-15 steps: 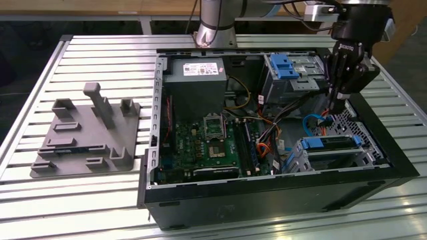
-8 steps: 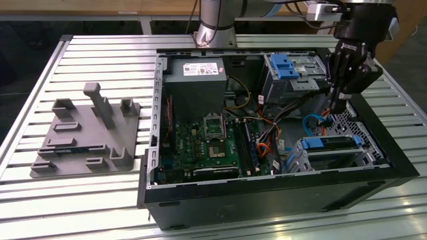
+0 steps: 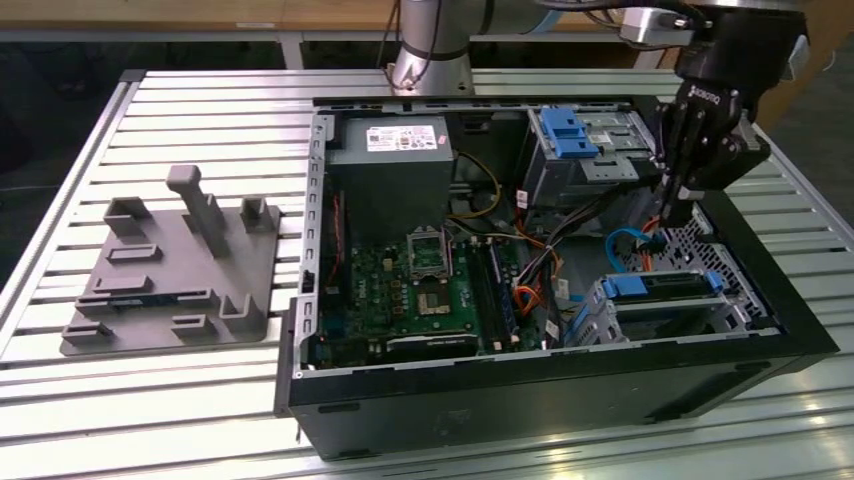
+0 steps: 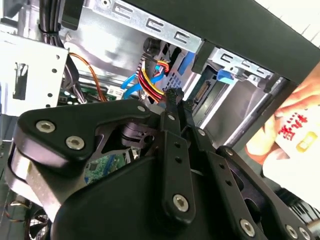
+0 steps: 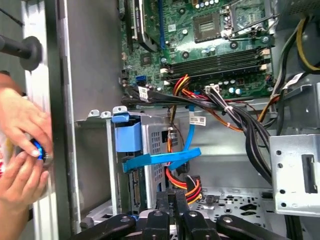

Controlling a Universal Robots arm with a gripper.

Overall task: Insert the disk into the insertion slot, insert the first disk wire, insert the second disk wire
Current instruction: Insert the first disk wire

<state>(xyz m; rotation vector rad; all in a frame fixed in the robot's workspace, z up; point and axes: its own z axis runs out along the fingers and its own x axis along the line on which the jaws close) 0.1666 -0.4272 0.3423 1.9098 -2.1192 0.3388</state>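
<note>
Black gripper (image 5: pixel 174 192) fingers (image 5: pixel 166 200) pressed together on my feed, red-yellow wire bundle (image 5: pixel 194 189) right against their tips, light-blue second disk wire (image 5: pixel 160 160) just ahead, disk (image 3: pixel 663 285) sat in the insertion slot (image 3: pixel 603 318) beyond my fingertips

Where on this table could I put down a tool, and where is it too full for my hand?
Free: the table slats beyond the grey fixture, and those nearer the camera. Crowded: inside the case, cables and the gripper beside the insertion slot.
</note>
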